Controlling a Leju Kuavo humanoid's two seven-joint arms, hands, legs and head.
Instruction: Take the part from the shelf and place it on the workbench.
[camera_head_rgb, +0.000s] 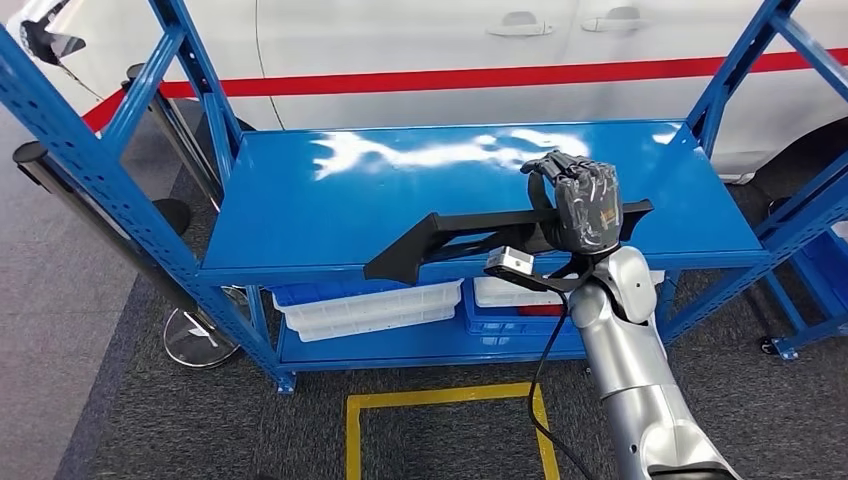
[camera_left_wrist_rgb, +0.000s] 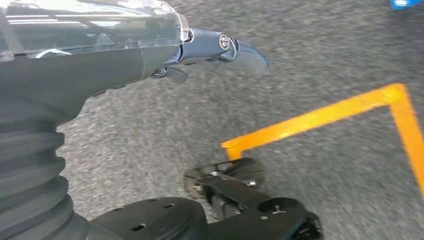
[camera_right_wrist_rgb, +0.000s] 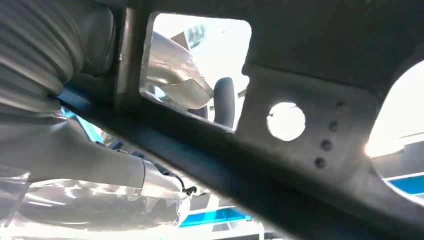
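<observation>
In the head view, the right robot hand (camera_head_rgb: 582, 205) sits right of centre in the frame, its dark fingers wrapped around a long black part (camera_head_rgb: 470, 240). The part runs roughly level from the robot hand toward the left, ending in a tapered tip near the middle of the picture, over the front edge of the blue shelf (camera_head_rgb: 400, 190). Whether the part touches the shelf surface or hangs just above it cannot be told. The silver right arm rises from the lower right of the frame.

In the right wrist view, the part (camera_right_wrist_rgb: 310, 130) fills most of the picture, showing a rectangular cut-out, a round hole and a few small holes, with the grey robot hand (camera_right_wrist_rgb: 65, 150) clamped against it at the left.

White bins (camera_head_rgb: 370, 305) rest on the lower shelf level. A yellow floor marking (camera_head_rgb: 440, 400) lies at bottom centre.

In the left wrist view, the left robot hand (camera_left_wrist_rgb: 100, 55) hangs over grey carpet, holding nothing; whether its fingers are spread or curled cannot be told.
</observation>
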